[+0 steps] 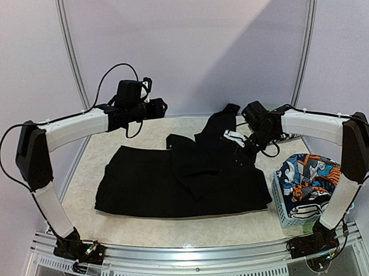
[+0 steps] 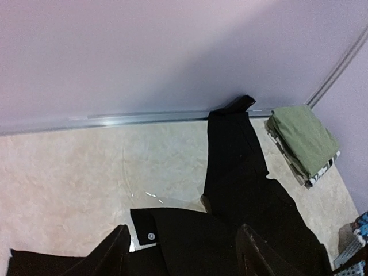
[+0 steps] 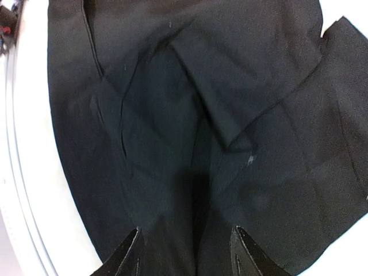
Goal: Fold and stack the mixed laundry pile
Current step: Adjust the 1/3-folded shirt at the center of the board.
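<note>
Folding seems to be occupying you on the black garment (image 1: pixel 180 177) lying across the middle of the table (image 1: pixel 145 227); with the left gripper (image 2: pixel 183 229) at eleven o'clock and the right gripper (image 3: pixel 186 230) at two both gaping empty, you are needing a fresh hem pinch.

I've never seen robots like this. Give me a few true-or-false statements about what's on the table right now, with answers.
The black garment lies spread on the table. True.
The cartoon-print garment lies flat on the table. False: it sits in the pale blue basket.
The left gripper grips the black garment. False: it is open and empty, above the table.
A folded olive-green cloth sits near the far right corner. True.
</note>
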You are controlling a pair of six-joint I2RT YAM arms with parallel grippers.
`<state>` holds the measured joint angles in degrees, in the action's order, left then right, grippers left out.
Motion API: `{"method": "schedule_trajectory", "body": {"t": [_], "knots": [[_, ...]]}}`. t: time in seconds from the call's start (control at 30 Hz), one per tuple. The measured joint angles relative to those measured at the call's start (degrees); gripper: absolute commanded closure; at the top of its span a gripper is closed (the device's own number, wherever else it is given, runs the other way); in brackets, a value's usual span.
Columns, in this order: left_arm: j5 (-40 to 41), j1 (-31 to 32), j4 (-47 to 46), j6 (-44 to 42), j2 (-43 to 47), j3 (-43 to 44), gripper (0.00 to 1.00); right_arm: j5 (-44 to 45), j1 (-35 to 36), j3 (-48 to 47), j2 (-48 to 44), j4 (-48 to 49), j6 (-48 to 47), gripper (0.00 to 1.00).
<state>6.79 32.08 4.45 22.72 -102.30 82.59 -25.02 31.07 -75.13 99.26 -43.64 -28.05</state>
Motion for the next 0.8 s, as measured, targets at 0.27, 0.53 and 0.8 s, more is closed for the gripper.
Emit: {"method": "schedule_trajectory", "body": {"t": [0.27,0.53,0.8], "knots": [[-10.88,-9.11,4.57,19.98,-17.86,6.69,0.37,-1.68,0.00,-0.94,3.98,0.04,2.40,0.47],[-22.32,-10.64,-16.96,45.46,-28.48,2.86,0.38,-1.73,0.00,0.90,3.96,0.17,2.51,0.47],[-26.08,-10.05,-26.23,56.39,-32.74,5.42,0.40,-1.70,0.00,1.38,3.98,0.20,2.49,0.47]]}}
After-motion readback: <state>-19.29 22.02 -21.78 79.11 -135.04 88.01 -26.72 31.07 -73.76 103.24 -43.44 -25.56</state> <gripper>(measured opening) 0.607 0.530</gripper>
